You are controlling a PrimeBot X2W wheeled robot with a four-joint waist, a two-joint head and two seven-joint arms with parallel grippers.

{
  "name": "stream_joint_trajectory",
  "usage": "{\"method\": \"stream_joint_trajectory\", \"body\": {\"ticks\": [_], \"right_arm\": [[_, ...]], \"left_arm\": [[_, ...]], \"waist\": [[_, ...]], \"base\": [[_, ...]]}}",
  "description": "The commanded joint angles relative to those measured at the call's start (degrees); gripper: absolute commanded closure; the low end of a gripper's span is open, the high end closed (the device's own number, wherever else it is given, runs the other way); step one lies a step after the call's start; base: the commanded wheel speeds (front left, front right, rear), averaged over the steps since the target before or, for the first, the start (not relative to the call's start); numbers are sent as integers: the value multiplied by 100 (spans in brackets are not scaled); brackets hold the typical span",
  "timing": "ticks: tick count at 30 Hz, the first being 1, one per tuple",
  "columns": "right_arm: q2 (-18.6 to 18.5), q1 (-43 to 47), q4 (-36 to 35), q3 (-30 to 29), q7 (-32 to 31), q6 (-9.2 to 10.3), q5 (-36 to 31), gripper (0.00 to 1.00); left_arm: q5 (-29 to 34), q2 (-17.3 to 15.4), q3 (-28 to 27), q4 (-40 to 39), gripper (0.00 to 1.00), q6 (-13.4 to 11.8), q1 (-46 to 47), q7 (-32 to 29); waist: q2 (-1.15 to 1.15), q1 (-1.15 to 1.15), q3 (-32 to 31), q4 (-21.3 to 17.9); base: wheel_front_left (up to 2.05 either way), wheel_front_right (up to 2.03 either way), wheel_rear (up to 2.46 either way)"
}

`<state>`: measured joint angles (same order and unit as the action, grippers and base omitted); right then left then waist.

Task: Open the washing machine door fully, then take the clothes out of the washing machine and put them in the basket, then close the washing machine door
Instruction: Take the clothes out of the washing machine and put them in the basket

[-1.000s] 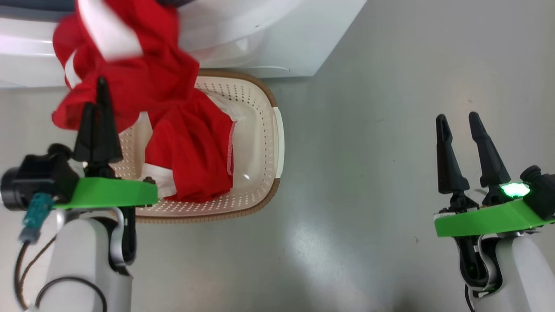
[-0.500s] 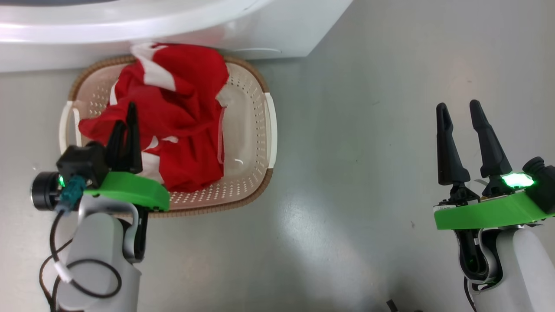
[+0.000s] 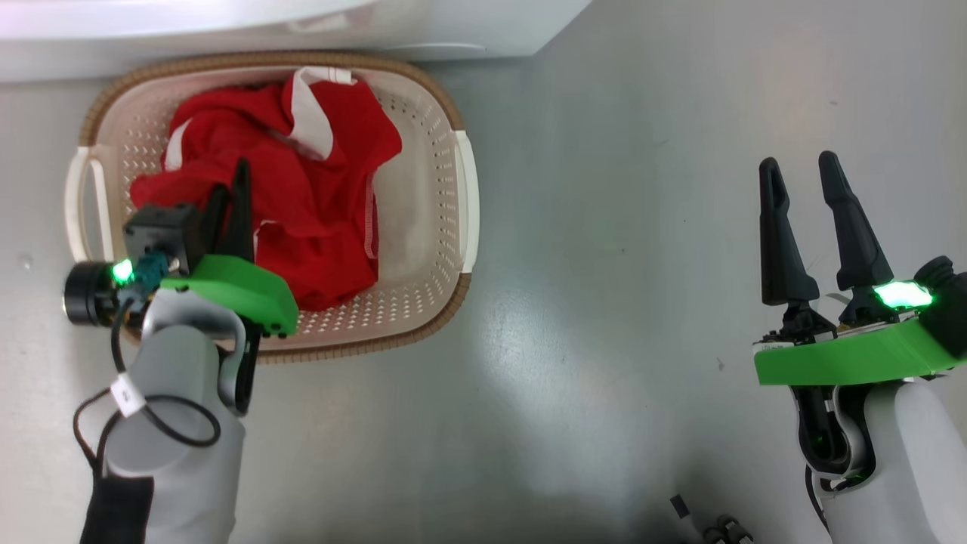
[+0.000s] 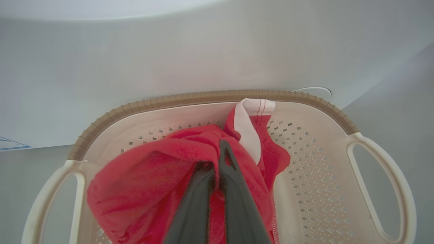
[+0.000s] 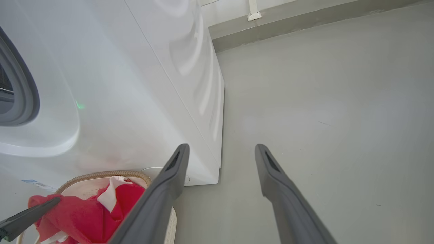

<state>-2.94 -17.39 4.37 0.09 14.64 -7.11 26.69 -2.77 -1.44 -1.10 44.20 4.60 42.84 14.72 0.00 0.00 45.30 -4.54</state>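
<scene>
Head view: the basket stands on the floor at 10 o'clock, its far rim just beside the base of the washing machine at 12 o'clock. The clothes lie heaped in its left and middle part, and the wall at the basket's 3 o'clock side is bare. The left end effector hangs over the near-left rim, its fingers together on a fold of red fabric. The right end effector at 3 o'clock has its fingers apart and empty, well apart from the basket with open floor between them.

Left wrist view: the fingers press together with fabric bunched round them. A white band reaches the far rim at 12 o'clock.

Right wrist view: the parted fingers frame bare floor. The machine's corner edge runs at 11 o'clock, and the basket sits at 7 o'clock.
</scene>
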Motion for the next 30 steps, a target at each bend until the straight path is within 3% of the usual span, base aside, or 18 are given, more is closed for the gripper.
{"method": "stream_joint_trajectory", "body": {"ticks": [1, 10, 14, 15, 16, 17, 30], "right_arm": [[6, 59, -143, 122, 36, -37, -7, 0], [6, -20, -126, 141, 36, -37, 10, 0], [6, -29, -107, 120, 36, -37, 11, 0], [6, -28, -99, 114, 36, -37, 7, 0], [6, -25, -92, 109, 36, -37, 0, 0], [6, -20, -86, 107, 36, -37, -5, 0], [6, 134, 77, 114, 36, -37, -99, 0]], "left_arm": [[96, -185, -96, 9, 100, 6, -12, 28], [70, -218, -126, 595, 100, -17, 324, 28], [40, -214, -141, 623, 49, 1, 338, 28], [33, -213, -148, 620, 21, 5, 325, 28], [21, -211, -162, 606, 7, 5, 302, 28], [9, -210, -177, 590, 0, 6, 274, 28], [-124, -178, -335, 138, 0, 94, -282, 28]], "waist": [[0, 0, 122, -22], [0, 0, 232, -43], [0, 0, 169, -22], [0, 0, 140, -13], [0, 0, 100, -3], [0, 0, 60, 4], [0, 0, -688, 95]], "base": [[0, 0, 0], [0, 0, 0], [0, 0, 0], [0, 0, 0], [0, 0, 0], [0, 0, 0], [0, 0, 0]]}}
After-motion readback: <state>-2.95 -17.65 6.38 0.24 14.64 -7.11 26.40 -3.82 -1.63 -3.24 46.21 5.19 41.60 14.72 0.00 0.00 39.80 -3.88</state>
